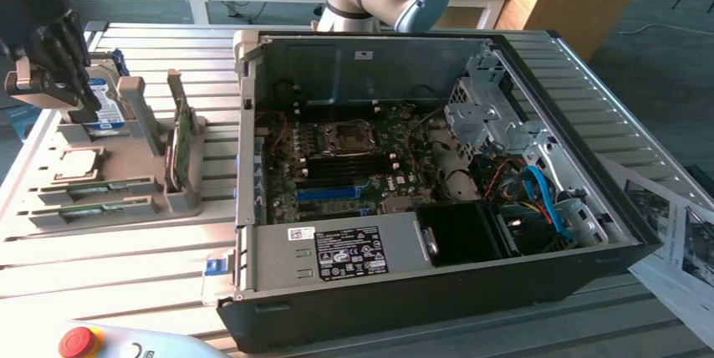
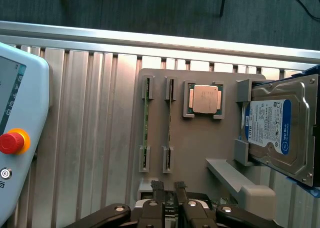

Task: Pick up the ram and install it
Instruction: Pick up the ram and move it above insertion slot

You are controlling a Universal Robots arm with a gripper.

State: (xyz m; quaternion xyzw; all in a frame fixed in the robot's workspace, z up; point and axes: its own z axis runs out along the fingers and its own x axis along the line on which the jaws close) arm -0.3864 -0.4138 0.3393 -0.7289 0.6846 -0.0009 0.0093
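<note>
Two ram sticks stand on edge in the grey holder tray (image 2: 200, 148): one ram stick (image 2: 146, 123) and a second ram stick (image 2: 169, 123) beside it. In the exterior view they lie at the tray's near left, ram sticks (image 1: 95, 195). My gripper (image 2: 168, 187) hovers above the tray, just off one end of the sticks and apart from them. Its fingertips (image 2: 157, 186) stand a narrow gap apart with nothing between them. In the exterior view the gripper (image 1: 80, 111) hangs over the ram stick end of the tray. The open computer case (image 1: 624, 232) shows the motherboard with a blue slot (image 1: 333, 193).
The tray also holds a CPU (image 2: 206, 98), a blue-labelled hard drive (image 2: 280, 128) and a broader green card on edge (image 1: 182, 145). A teach pendant with a red stop button (image 2: 11, 141) lies beside the tray. Papers (image 1: 680, 241) lie on the exterior view's right.
</note>
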